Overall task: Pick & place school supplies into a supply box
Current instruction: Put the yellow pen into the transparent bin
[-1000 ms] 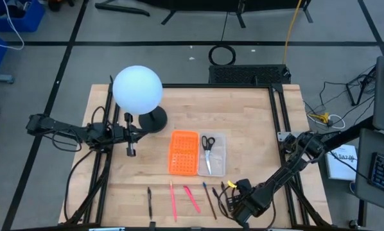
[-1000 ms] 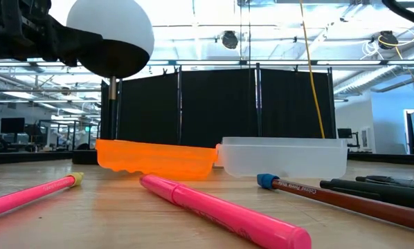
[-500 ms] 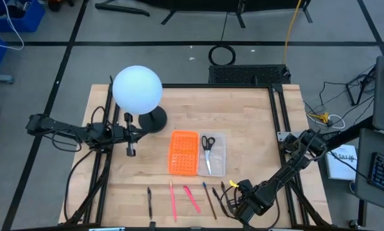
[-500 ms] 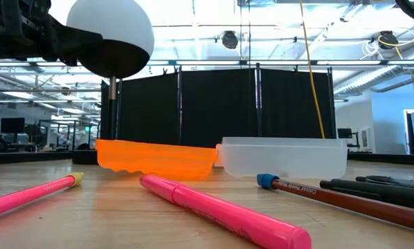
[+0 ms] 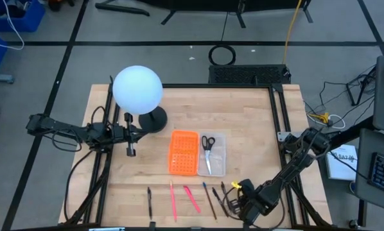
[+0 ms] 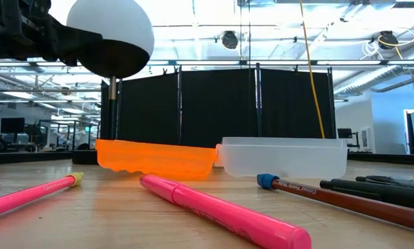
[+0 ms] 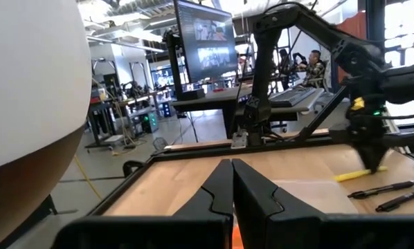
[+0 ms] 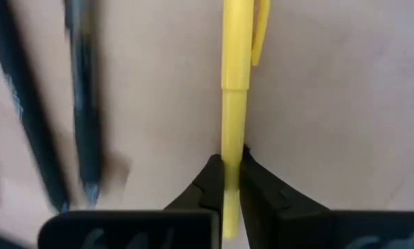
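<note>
Left to right across the table in the overhead view: my left gripper (image 5: 130, 151) waits at about 9 o'clock from the supply box (image 5: 212, 154), beside the white globe lamp (image 5: 137, 89), its fingers (image 7: 221, 190) pressed together on nothing. The supply box sits at table centre, orange gridded panel (image 5: 183, 152) on its 9 o'clock side, with the scissors (image 5: 207, 142) already lying in the clear tray. At the table's 6 o'clock edge lie a dark pen (image 5: 149, 196), a pink pencil (image 5: 173, 200), a pink marker (image 5: 192, 198) and a brown pencil (image 5: 209, 197). At about 5 o'clock from the box, my right gripper (image 5: 235, 197) is down on the yellow pen (image 8: 235, 83), which lies on the wood just beside two dark pens (image 8: 82, 104). The jaws stand nearly closed, pinching the pen's barrel at its lower end; whether it is lifted I cannot tell. I judge the pen light, stiff and smooth, so it may pivot or slip; a hold nearer mid-barrel would balance it better.
</note>
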Tool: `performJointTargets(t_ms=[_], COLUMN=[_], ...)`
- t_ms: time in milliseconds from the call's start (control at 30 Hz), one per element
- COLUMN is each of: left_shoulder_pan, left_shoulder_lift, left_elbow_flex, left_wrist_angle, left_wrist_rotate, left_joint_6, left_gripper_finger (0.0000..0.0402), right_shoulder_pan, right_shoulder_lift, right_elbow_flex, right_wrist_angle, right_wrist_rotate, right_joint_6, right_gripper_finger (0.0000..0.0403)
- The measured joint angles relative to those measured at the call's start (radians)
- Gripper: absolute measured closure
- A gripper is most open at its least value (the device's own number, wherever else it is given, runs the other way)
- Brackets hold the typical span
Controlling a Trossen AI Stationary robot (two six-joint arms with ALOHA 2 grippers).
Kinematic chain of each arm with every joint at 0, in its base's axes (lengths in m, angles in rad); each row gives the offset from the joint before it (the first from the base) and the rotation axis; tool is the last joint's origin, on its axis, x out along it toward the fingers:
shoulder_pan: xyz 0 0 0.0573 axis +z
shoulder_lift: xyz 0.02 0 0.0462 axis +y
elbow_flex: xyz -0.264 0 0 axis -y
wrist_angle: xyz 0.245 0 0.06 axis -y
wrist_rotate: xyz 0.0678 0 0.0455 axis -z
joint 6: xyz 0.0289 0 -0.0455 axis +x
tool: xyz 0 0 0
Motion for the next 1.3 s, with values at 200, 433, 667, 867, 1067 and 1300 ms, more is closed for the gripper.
performJointTargets(t_ms=[200,433,667,867,1067,1300], left_shoulder_pan=[-0.001,-0.002,-0.002,-0.002,-0.002,-0.002], left_shoulder_lift=[0.0,0.0,0.0,0.0,0.0,0.0], left_elbow_flex=[0.0,0.0,0.0,0.0,0.0,0.0], left_wrist_angle=[0.0,-0.004,-0.004,-0.006,-0.018,-0.04], left_wrist_rotate=[0.001,0.003,0.003,0.003,0.003,0.001], left_joint_6=[-0.007,-0.015,-0.053,-0.05,-0.049,-0.048], left_gripper_finger=[0.0392,0.0392,0.0392,0.0392,0.0392,0.0392], right_shoulder_pan=[-0.004,0.01,0.01,-0.07,-0.293,-0.516], right_shoulder_lift=[-0.084,-0.157,-0.229,-0.301,-0.334,-0.32], right_elbow_flex=[-0.005,-0.003,0.0,0.001,0.002,-0.015], right_wrist_angle=[-0.009,-0.015,-0.02,-0.02,0.049,0.265], right_wrist_rotate=[0.152,0.138,0.268,0.469,0.334,0.178], right_joint_6=[-0.017,-0.016,-0.044,-0.132,-0.365,-0.585], right_gripper_finger=[0.0386,0.0386,0.0386,0.0386,0.0386,0.0382])
